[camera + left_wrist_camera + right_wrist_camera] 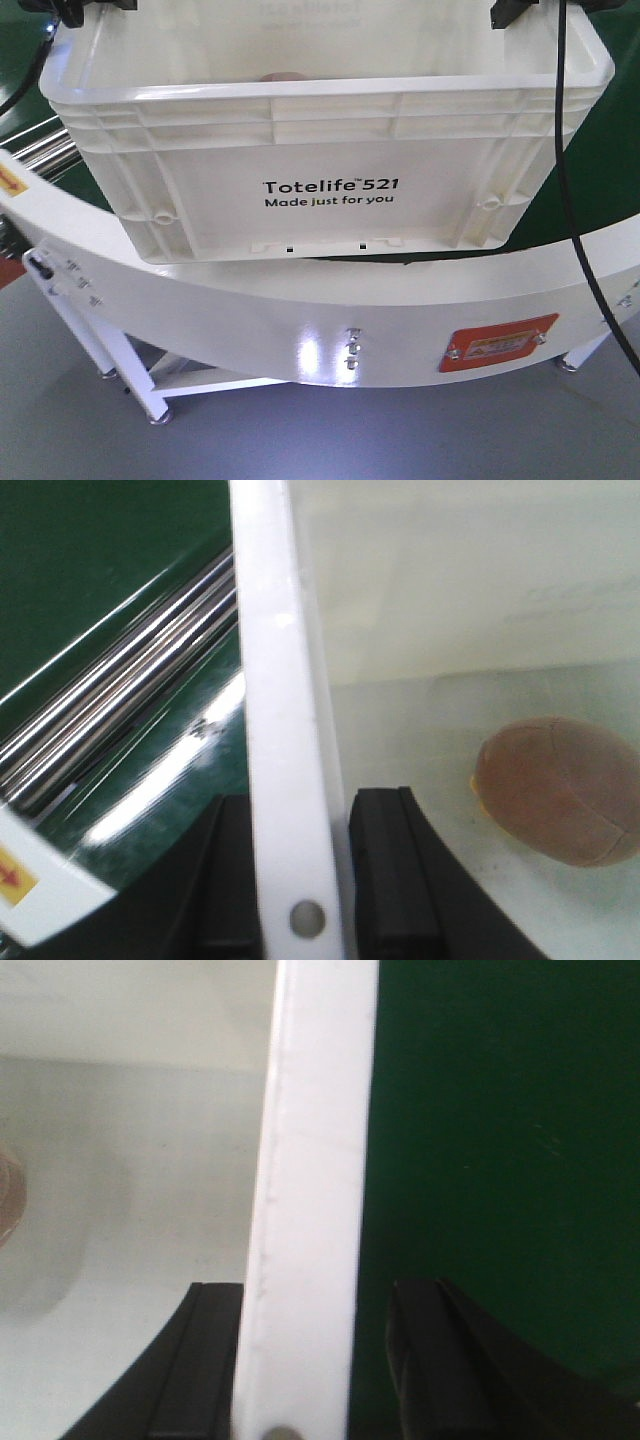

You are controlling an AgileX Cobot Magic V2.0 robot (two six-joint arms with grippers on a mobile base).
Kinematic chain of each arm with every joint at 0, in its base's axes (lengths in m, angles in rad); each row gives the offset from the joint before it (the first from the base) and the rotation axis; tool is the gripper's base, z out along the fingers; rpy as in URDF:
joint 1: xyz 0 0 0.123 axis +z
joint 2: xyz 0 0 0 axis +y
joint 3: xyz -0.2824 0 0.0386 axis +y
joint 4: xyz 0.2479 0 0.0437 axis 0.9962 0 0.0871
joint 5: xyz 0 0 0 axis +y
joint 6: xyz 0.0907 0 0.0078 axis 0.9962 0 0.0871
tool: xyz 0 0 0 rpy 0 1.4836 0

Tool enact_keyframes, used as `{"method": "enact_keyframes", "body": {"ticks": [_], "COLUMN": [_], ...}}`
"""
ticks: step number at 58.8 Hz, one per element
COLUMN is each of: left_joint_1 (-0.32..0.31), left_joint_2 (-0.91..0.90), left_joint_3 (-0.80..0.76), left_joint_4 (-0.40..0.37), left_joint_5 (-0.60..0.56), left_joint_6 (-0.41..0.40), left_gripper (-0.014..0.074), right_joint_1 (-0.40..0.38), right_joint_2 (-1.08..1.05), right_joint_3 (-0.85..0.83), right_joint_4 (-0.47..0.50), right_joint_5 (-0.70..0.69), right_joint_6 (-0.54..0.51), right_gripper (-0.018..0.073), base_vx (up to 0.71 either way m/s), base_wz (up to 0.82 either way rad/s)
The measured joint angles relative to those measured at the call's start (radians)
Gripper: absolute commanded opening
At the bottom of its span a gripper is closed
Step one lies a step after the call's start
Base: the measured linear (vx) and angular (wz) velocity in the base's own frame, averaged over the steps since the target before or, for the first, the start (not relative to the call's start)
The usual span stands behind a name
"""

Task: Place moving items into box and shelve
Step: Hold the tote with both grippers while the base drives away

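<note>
The box [330,190], a white ribbed crate printed "Totelife 521", fills the front view, level and close to the camera. My left gripper [70,15] holds its left rim and my right gripper [510,12] its right rim. In the left wrist view the left gripper [300,810] straddles the box rim [285,730], shut on it. A pinkish-brown moving item [560,790] lies on the floor inside. In the right wrist view the right gripper [315,1295] straddles the other rim [310,1160]. A sliver of the pinkish item [8,1200] shows at the left edge.
A curved white conveyor frame [300,320] with an orange warning label [497,342] runs under the box. Green belt [600,160] lies to the right, steel rollers [120,700] to the left. A black cable [575,230] hangs down past the box's right side.
</note>
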Motion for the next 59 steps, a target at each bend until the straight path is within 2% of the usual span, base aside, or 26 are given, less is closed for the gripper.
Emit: {"method": "enact_keyframes", "body": {"ticks": [32, 59], "left_joint_1": [0.000, 0.000], "left_joint_2": [0.001, 0.002], "left_joint_3": [0.000, 0.000], "left_joint_4": [0.000, 0.000], "left_joint_5": [0.000, 0.000], "left_joint_6": [0.000, 0.000], "left_gripper": [0.0000, 0.0000], "right_joint_1": [0.000, 0.000], "right_joint_2": [0.000, 0.000], "right_joint_3": [0.000, 0.000], "right_joint_4": [0.002, 0.001], "right_joint_5": [0.000, 0.000], "right_joint_6": [0.000, 0.001], "right_gripper": [-0.0005, -0.0005], "base_vx": [-0.14, -0.17], "base_wz": [0.36, 0.54]}}
